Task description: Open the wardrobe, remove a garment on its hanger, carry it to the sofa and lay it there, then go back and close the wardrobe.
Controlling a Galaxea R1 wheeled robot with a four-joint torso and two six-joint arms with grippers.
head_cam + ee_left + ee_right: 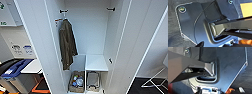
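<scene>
The wardrobe [87, 32] stands right in front of me in the head view, white and tall. Both doors are swung wide, the left door [37, 45] and the right door [130, 37] framing the inside. An olive-green jacket [67, 42] hangs on a white hanger from a dark hook, against the left inner wall. The space to its right is bare up to the dark fitting [111, 9]. Both wrist views look down past the robot's dark plate onto dark floor.
Low in the wardrobe is a white shelf box [96, 62], with a basket of small items [77, 81] and a grey basket [93, 81] under it. A table with a blue item [15, 67] stands at the left. White chair legs [155, 80] stand on dark floor at the right.
</scene>
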